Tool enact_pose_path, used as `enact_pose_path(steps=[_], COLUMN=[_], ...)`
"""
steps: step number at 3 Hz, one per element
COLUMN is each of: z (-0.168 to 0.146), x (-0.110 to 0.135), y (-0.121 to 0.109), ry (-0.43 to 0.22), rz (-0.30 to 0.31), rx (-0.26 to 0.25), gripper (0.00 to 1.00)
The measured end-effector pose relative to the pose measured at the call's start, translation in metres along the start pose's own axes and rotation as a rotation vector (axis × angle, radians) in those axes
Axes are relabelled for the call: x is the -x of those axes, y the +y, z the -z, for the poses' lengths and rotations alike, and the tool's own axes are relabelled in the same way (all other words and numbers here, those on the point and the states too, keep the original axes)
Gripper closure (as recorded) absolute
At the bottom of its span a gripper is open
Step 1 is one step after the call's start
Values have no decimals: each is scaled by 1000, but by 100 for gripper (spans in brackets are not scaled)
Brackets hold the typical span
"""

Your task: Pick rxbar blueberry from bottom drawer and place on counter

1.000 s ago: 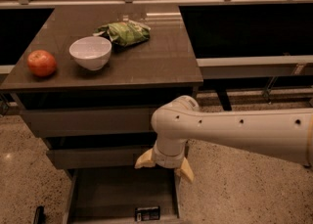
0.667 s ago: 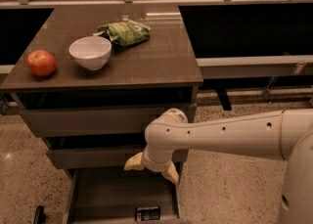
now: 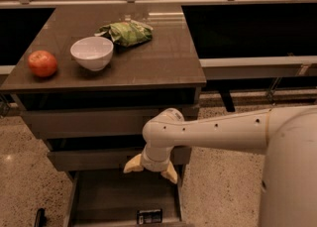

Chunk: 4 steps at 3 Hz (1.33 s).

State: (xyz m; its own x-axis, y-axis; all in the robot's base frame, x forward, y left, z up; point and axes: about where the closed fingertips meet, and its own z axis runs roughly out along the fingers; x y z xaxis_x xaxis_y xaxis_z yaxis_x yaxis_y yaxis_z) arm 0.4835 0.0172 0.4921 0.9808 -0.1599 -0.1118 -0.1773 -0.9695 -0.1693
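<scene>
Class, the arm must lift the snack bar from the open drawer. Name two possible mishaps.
The snack bar lies flat at the front of the drawer, not under the open gripper; the fingers may slide off it. The bowl, apple and green bag sit on the counter, so placing near them might knock them.
</scene>
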Motion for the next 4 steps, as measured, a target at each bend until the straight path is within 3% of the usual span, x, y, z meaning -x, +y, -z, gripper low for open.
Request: enact_pose_path(steps=[1, 2, 3, 4], z=[-68, -140, -197, -229], x=[-9, -6, 2, 11], y=[-1, 2, 18, 32], ry=[-71, -124, -166, -159], rz=[33, 70, 77, 67], rx=[17, 77, 173, 184], gripper=[0, 0, 0, 0])
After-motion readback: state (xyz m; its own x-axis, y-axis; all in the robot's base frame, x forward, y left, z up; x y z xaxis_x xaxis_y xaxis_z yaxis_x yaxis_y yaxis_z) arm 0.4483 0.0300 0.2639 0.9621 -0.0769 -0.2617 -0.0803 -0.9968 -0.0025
